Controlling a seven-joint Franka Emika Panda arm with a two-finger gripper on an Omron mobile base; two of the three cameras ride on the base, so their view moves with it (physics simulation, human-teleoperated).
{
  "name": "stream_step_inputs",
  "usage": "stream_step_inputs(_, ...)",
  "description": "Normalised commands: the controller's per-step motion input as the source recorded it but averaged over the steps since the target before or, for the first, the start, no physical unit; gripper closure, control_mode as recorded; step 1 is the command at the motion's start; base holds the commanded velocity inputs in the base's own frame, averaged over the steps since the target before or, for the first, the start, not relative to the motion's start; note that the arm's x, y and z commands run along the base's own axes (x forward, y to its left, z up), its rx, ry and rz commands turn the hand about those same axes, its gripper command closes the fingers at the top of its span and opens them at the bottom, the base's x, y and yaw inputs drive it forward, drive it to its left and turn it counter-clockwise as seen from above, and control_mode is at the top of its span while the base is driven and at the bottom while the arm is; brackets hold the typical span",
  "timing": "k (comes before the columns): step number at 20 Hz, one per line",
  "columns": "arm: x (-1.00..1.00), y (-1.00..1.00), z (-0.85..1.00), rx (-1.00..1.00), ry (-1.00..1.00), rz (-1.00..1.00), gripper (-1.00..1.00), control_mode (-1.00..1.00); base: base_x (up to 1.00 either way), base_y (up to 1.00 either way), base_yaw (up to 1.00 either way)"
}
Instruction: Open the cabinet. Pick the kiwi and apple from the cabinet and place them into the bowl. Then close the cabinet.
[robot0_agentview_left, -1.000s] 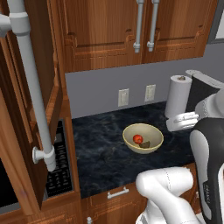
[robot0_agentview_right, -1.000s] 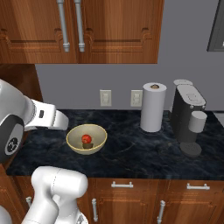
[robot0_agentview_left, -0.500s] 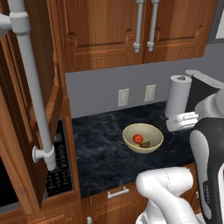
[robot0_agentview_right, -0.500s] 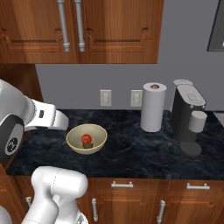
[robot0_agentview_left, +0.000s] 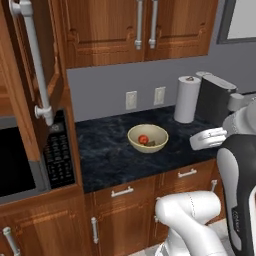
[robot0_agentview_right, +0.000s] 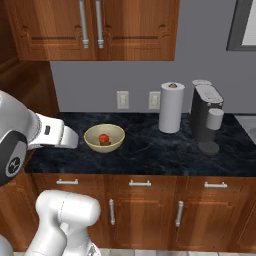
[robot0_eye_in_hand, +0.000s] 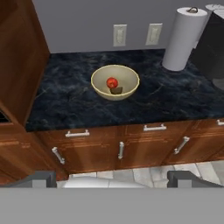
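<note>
Fruit in bowl — one cabinet door open, jaws spread wide and empty.
Left base view: cabinet (robot0_agentview_left: 145, 27) above the microwave open, both doors over the counter flush; bowl (robot0_agentview_left: 148, 138) on the counter (robot0_agentview_left: 110, 155) holds the apple (robot0_agentview_left: 143, 139). Right base view: paper towel roll (robot0_agentview_right: 171, 107) stands beside the coffee maker (robot0_agentview_right: 207, 117). Hand view: gripper (robot0_eye_in_hand: 113, 178) low at the frame's bottom; kiwi (robot0_eye_in_hand: 116, 90) touches the apple — both well ahead of the jaws.
</note>
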Motion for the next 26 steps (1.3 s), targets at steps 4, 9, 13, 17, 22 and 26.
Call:
stream_step_inputs(4, 0.00, 0.00, 0.00, 0.00, 0.00, 0.00, -1.00, 1.00, -0.49, 0.13, 0.00)
stream_step_inputs(9, 0.00, 0.00, 0.00, 0.00, 0.00, 0.00, -1.00, 1.00, -0.14, 0.58, 0.00)
stream_step_inputs(13, 0.00, 0.00, 0.00, 0.00, 0.00, 0.00, -1.00, 1.00, -0.09, 0.76, 0.00)
stream_step_inputs(17, 0.00, 0.00, 0.00, 0.00, 0.00, 0.00, -1.00, 1.00, -0.20, 0.66, 0.00)
stream_step_inputs(22, 0.00, 0.00, 0.00, 0.00, 0.00, 0.00, -1.00, 1.00, -0.28, 0.55, 0.00)
stream_step_inputs(26, 0.00, 0.00, 0.00, 0.00, 0.00, 0.00, -1.00, 1.00, -0.38, 0.44, 0.00)
